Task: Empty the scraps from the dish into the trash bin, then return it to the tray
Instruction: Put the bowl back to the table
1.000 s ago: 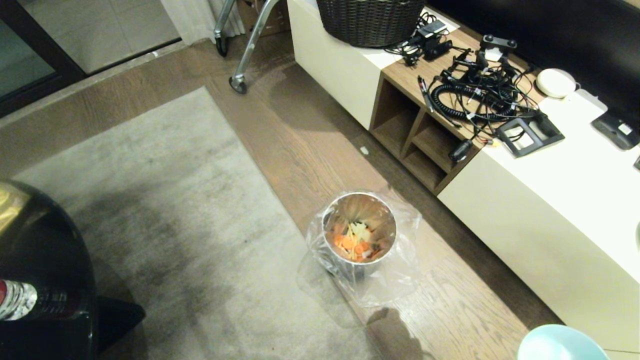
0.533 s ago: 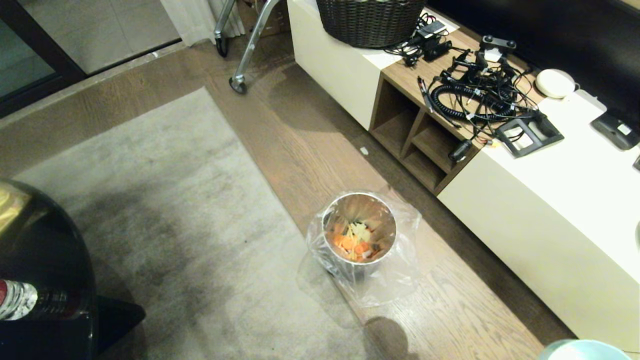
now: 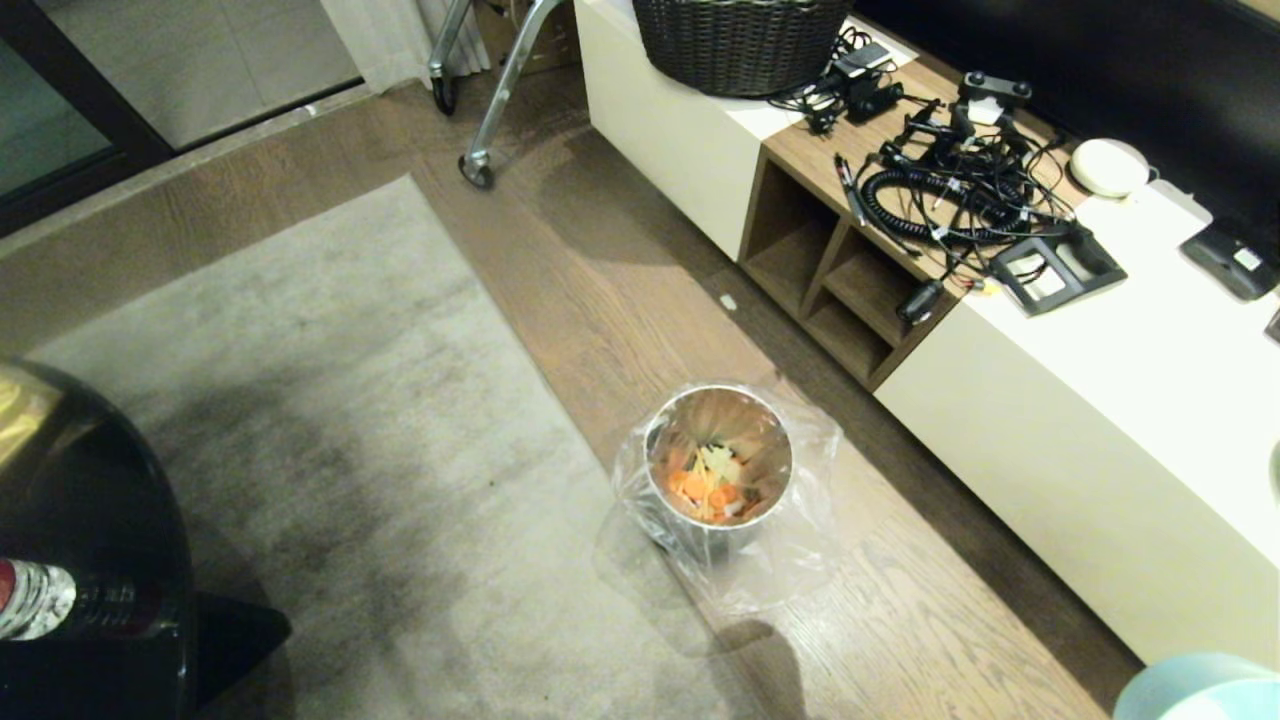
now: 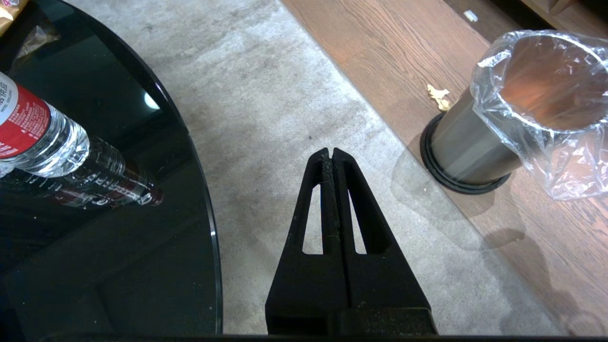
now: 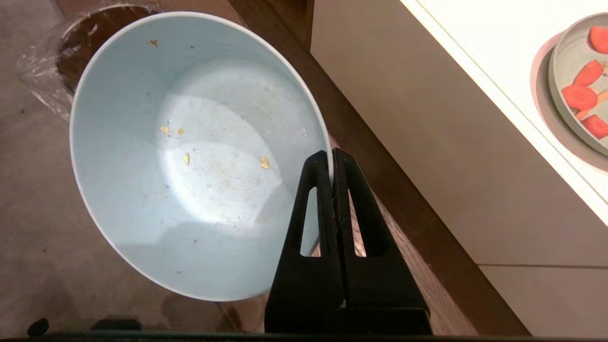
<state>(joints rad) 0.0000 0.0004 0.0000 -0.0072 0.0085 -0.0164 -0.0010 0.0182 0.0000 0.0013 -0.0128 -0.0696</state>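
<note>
Our right gripper has its fingers pinched tight on the rim of the dish, one finger inside the wall and one outside. The pale-blue bowl hangs tilted from that grip, its inside turned toward the wrist camera, and only a few tiny yellowish crumbs cling to its bottom. In the head view just a sliver of the dish shows at the lower right corner, above the wooden floor and close to the front of the white cabinet.

Our left gripper has its fingers pressed together on nothing, hanging over the grey rug between the edge of the round black glass worktop and the trash bin. A water bottle with a red label stands on that glass.

The trash bin stands on the floor at the rug's edge, well apart from the dish, its clear bag spilling over the rim. The scraps, orange and pale pieces, lie at its bottom. One small pale bit lies on the floor just beside the bin.

Farther off, the cabinet top carries a tangle of black cables, a dark wicker basket and, seen from the right wrist, a grey plate with orange slices. We cannot see the tray.
</note>
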